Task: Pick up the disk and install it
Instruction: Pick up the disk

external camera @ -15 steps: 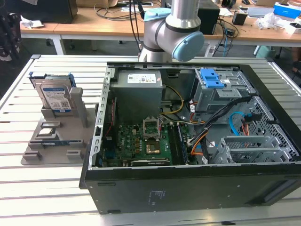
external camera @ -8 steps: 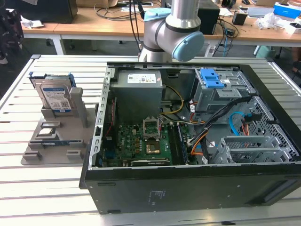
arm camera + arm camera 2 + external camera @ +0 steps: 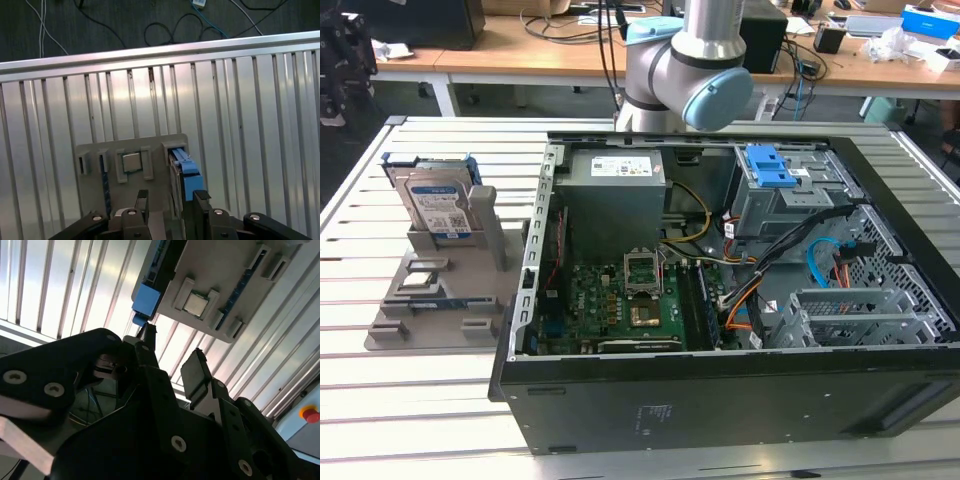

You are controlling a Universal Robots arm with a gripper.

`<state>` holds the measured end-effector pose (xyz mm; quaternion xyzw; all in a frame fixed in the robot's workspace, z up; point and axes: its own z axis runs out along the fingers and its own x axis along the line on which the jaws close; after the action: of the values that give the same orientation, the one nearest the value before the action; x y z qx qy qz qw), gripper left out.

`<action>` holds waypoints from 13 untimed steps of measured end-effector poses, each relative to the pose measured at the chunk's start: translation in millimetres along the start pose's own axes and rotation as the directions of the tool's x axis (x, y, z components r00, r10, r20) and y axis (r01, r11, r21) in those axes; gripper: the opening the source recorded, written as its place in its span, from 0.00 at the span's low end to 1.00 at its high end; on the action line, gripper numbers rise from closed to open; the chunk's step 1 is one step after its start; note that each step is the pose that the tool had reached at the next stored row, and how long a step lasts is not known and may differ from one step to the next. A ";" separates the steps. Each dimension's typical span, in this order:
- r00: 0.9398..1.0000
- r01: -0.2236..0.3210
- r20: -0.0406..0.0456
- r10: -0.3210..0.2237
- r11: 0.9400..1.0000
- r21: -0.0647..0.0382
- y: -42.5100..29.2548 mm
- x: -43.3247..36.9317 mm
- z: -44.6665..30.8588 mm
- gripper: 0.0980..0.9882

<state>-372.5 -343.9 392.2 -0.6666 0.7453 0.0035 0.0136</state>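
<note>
The black metal gripper [image 3: 171,202] has its two flat fingers [image 3: 142,199] spread apart with nothing between them, and in both wrist views it hangs over a ribbed, shiny aluminium table [image 3: 240,125]. Just beyond the fingertips and not touching them is the disk [image 3: 186,172], seen edge-on, with its bright blue plastic carrier frame showing. In the exterior view the disk [image 3: 435,205] is a flat silver rectangular hard drive with a white-and-blue label. It stands upright on its edge in a slot of a matte grey moulded plastic fixture [image 3: 440,295], at about nine o'clock from the open black metal computer case [image 3: 720,400]. A small square silver processor chip [image 3: 131,161] sits in a raised pocket of the fixture beside the disk. Inside the case a green circuit board [image 3: 610,300] lies flat. At its twelve o'clock is a grey metal box with a white sticker [image 3: 617,190], and at two o'clock a ridged blue plastic latch piece [image 3: 767,165] sits atop a perforated steel drive cage. The arm's silver tube with pale blue caps [image 3: 690,70] rises behind the case
</note>
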 end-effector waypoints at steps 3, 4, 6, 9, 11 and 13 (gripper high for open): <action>1.000 0.000 0.000 0.000 1.000 0.000 0.2 -7.3 0.1 0.43; 1.000 0.000 0.000 0.000 1.000 0.000 0.2 -10.2 0.2 0.43; 1.000 0.000 0.000 0.000 1.000 0.000 0.3 -14.4 0.4 0.43; 1.000 0.000 0.000 0.000 1.000 0.000 0.2 -20.6 0.5 0.43; 1.000 0.000 0.000 0.000 1.000 0.000 0.0 -24.0 0.9 0.43; 1.000 0.000 0.000 0.000 1.000 0.000 -0.5 -25.8 3.9 0.43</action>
<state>-369.1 -318.3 389.0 -0.6666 0.7452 0.0034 0.0136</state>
